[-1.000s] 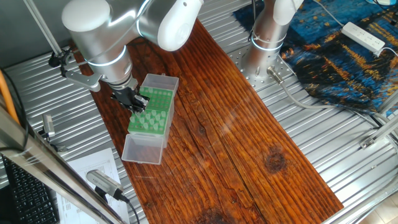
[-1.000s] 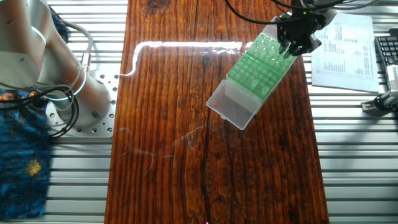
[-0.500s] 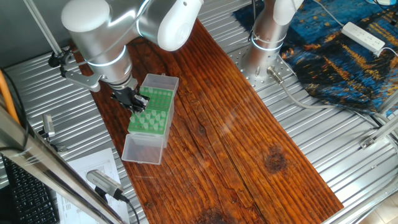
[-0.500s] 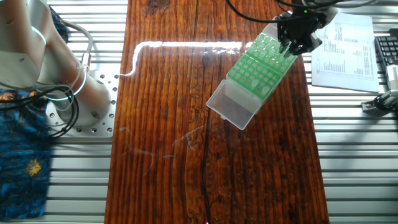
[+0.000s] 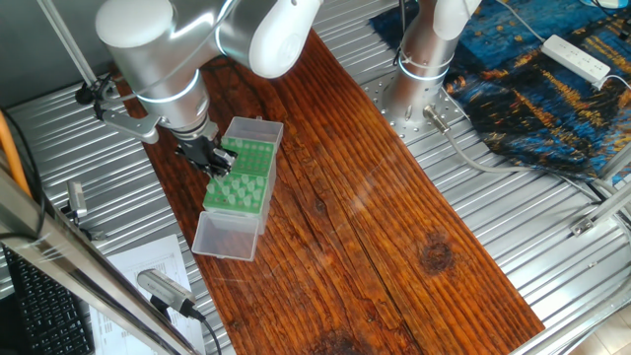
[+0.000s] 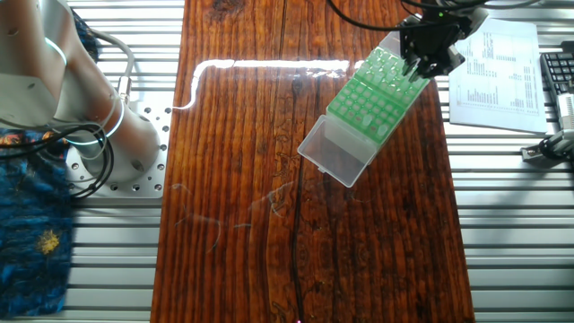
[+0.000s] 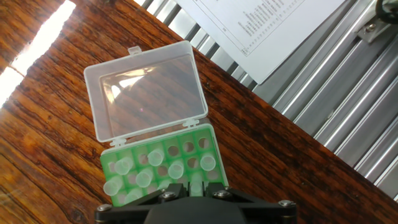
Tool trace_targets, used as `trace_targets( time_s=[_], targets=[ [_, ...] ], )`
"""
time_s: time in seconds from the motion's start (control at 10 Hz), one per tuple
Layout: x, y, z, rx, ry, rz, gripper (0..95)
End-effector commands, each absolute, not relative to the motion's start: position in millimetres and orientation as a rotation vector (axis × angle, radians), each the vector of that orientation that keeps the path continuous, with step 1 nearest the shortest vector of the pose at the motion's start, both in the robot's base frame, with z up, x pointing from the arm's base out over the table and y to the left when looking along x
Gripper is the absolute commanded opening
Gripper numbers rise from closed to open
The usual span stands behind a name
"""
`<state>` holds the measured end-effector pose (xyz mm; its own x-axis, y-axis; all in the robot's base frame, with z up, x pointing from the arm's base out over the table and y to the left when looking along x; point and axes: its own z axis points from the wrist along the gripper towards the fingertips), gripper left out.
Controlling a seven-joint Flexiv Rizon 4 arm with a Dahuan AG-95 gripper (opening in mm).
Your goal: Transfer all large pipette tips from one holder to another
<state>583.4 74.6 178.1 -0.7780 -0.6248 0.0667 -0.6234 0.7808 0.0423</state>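
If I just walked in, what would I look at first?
Probably the bright green rack of pale pipette tips sitting on the dark wooden board, with its clear lid flipped open beside it. Right above one end of the rack hangs the black gripper on a big silver robot arm. A printed sheet of paper lies just off the board on the ribbed metal table.

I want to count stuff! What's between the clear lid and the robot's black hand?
In the hand view, the green rack with pale tips sits between the clear lid and the gripper.
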Motion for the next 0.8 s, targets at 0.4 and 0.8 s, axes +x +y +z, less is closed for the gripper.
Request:
trace_targets(
  time_s=[0.4,0.8],
  targets=[
    [584.1,75.4,184.2,1.017,-2.887,-0.032,0.0],
    [585.1,76.4,188.3,1.020,-2.881,-0.034,0.0]
  ],
)
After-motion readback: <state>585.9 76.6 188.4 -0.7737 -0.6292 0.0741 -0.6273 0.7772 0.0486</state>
